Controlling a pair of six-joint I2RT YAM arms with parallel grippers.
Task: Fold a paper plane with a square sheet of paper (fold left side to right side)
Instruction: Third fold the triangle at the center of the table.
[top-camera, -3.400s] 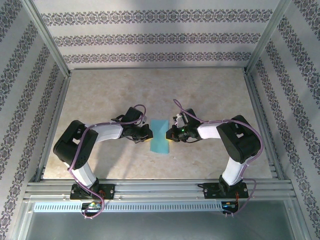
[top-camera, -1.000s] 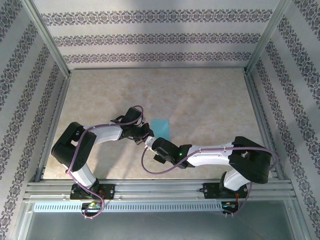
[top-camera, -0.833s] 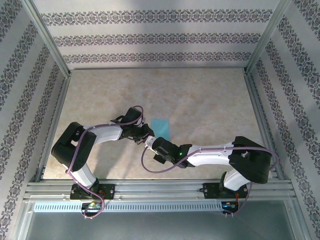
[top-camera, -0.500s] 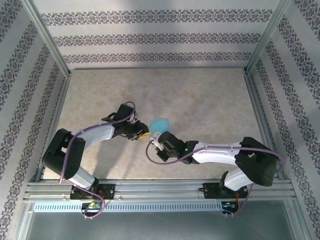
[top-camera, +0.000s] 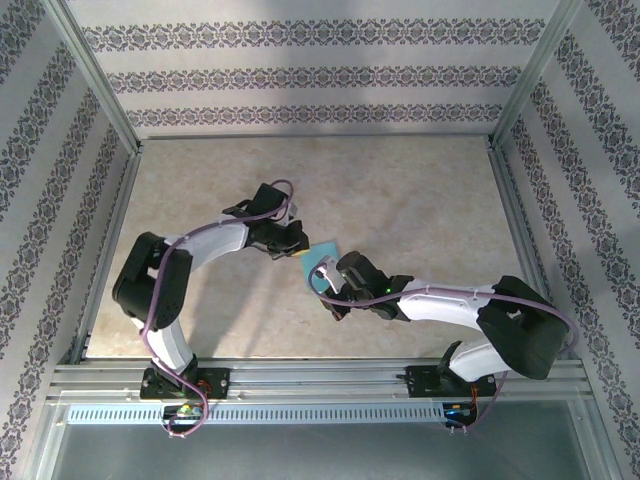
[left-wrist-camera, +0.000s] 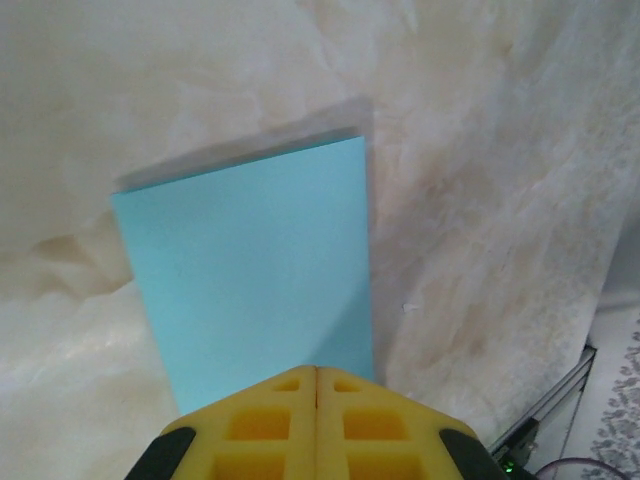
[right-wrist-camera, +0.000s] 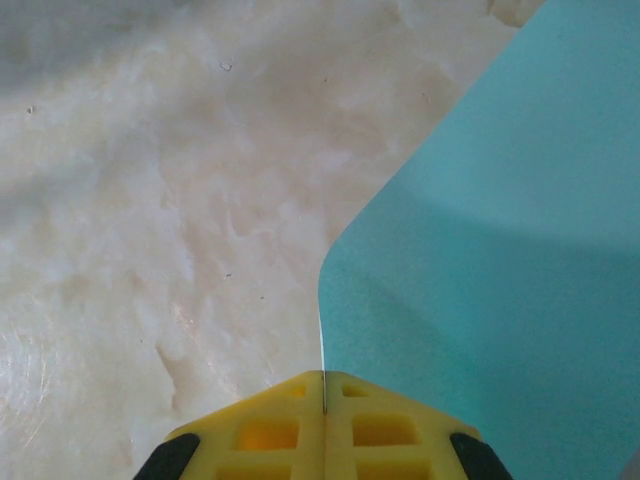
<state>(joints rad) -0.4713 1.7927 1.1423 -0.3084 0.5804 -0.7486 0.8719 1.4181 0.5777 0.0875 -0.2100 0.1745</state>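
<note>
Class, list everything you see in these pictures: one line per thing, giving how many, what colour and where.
sheet of paper: one, turquoise-blue, near the table's middle, between the grippers
table: one, beige marbled, under the arms
walls: three, white with grey patterned bands, around the table
rail: one, silver, near edge
left arm: one, white and black, left
right arm: one, white and black, right
left gripper: one, yellow fingers, shut on paper
right gripper: one, yellow fingers, shut on paper

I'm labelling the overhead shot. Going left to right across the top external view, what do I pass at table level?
left arm's elbow → left gripper → square sheet of paper → right arm's elbow
</note>
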